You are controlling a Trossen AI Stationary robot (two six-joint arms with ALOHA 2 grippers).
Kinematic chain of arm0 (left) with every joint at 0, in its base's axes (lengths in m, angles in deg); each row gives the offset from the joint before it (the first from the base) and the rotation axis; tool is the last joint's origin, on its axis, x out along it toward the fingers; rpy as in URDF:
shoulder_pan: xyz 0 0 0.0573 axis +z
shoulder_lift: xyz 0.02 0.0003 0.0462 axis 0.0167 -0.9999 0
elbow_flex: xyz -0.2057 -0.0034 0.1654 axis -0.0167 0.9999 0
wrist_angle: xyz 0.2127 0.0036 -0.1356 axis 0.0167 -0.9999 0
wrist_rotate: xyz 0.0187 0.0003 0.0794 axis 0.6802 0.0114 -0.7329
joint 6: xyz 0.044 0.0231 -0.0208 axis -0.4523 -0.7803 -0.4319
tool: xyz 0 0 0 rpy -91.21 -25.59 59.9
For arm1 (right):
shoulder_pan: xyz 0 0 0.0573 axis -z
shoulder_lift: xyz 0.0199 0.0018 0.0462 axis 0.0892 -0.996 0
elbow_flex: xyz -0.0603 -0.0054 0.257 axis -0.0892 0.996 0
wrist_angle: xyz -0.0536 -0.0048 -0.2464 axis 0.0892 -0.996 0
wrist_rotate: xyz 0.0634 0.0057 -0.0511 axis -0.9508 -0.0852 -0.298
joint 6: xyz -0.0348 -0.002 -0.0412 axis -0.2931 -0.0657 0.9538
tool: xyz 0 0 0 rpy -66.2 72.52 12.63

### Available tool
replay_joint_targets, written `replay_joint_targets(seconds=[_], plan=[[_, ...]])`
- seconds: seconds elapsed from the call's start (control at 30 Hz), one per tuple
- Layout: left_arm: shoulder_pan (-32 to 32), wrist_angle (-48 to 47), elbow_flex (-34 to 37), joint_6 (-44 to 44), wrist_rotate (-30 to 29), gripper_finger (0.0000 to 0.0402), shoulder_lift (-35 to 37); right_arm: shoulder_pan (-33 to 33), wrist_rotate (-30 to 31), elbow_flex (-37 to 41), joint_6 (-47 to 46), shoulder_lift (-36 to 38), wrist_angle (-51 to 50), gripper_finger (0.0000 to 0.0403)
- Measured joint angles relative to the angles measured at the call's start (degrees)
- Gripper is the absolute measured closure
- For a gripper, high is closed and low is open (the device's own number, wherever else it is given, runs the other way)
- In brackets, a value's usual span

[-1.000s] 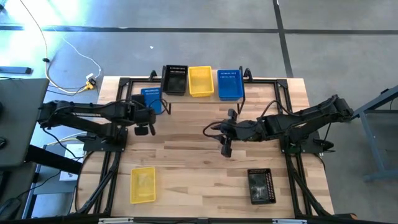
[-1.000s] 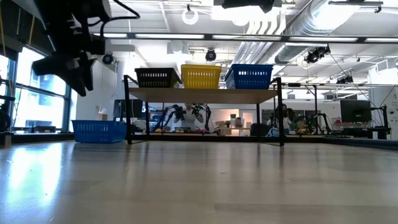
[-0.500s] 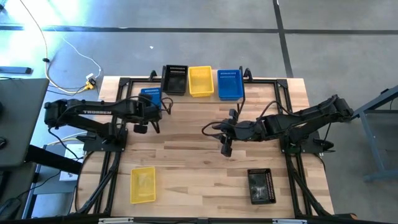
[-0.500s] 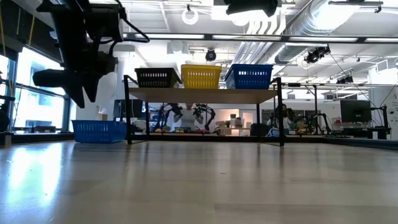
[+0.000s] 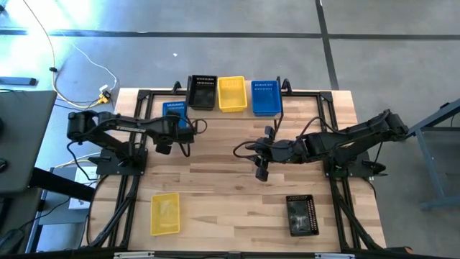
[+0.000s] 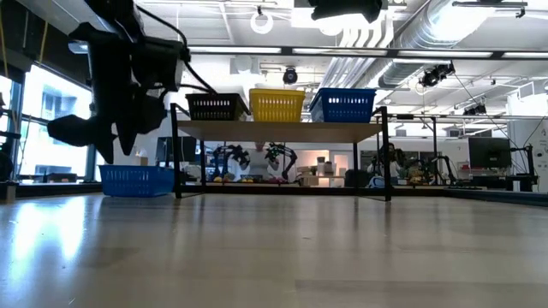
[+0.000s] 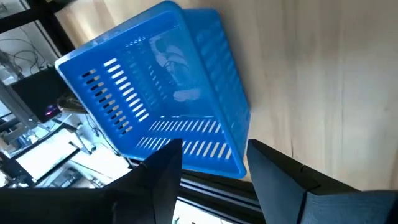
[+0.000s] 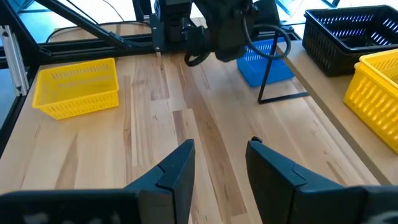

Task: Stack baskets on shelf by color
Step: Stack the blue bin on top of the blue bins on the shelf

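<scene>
On the shelf at the table's far edge stand a black basket, a yellow basket and a blue basket, side by side. Another blue basket rests on its bottom on the table, left of the shelf. My left gripper hangs open just above and before it, slanting down, touching nothing. My right gripper is open above the middle of the table. A yellow basket lies near left, a black one near right.
Black frame rails run along the table's left and right sides. The shelf's thin black leg stands close beside the blue basket on the table. Bare wood lies between the two arms.
My left gripper has sunk and moved toward the blue basket on the table, rolling its wrist as it went; its fingers stay open. The baskets have not moved.
</scene>
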Motion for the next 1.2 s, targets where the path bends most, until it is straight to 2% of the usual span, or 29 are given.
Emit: replay_joint_targets(seconds=[0.83, 1.0, 1.2], plan=[[0.1, 5.3, 0.0, 2.6, -0.4, 0.0233, -10.8, 0.0, 0.0, 0.0, -0.4, 0.0, 0.0, 0.0273], [0.2, 5.0, 0.0, 3.1, -0.3, 0.0269, -11.8, 0.0, 0.0, 0.0, -0.4, 0.0, 0.0, 0.0273], [0.2, 4.7, 0.0, 4.0, -0.3, 0.0347, -11.8, 0.0, 0.0, 0.0, -0.4, 0.0, 0.0, 0.0273]])
